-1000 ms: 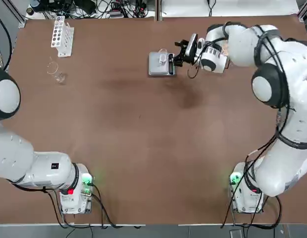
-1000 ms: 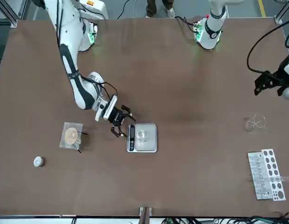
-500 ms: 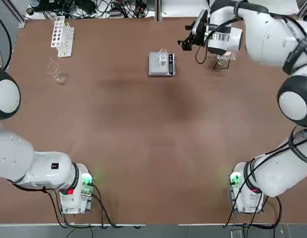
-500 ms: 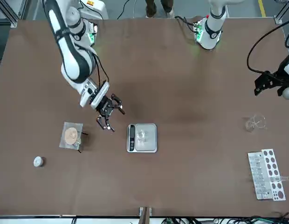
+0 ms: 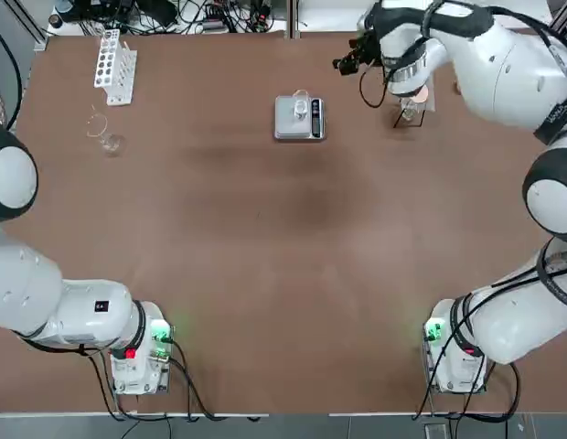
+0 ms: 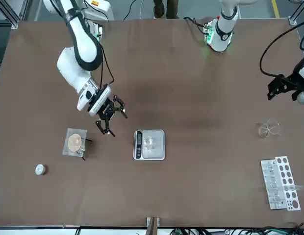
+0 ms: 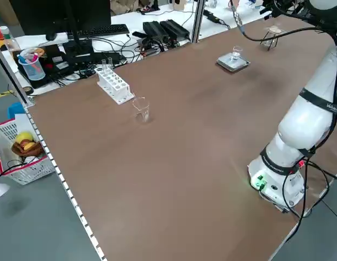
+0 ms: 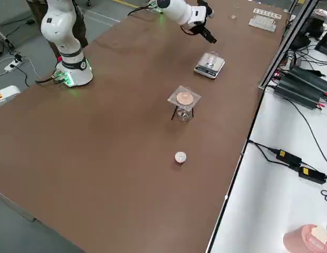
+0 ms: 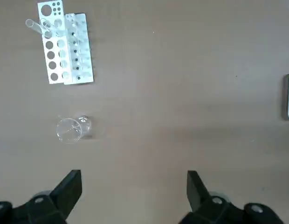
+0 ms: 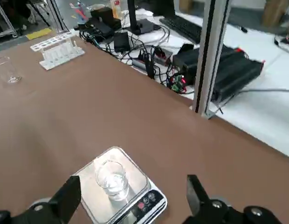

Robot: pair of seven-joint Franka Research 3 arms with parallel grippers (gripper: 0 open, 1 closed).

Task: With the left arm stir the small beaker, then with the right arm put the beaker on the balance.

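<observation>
The small beaker (image 10: 111, 179) stood upright on the balance (image 5: 298, 118). Our right gripper (image 6: 109, 115) hung released and empty at the balance's two o'clock in the top view — best, we judged, to clear it upward, well away. Left gripper (image 9: 134, 192) idled apart, fingers spread.

small beaker (image 6: 149, 142) upright on the balance (image 6: 149, 145) plate, display strip at picture-left | right gripper (image 6: 109, 117) fingers spread, empty, raised near the balance, apart from it | left gripper (image 6: 282, 88) at picture-right edge | glass vessel (image 6: 267, 129) beside white tube rack (image 6: 278, 182)
</observation>
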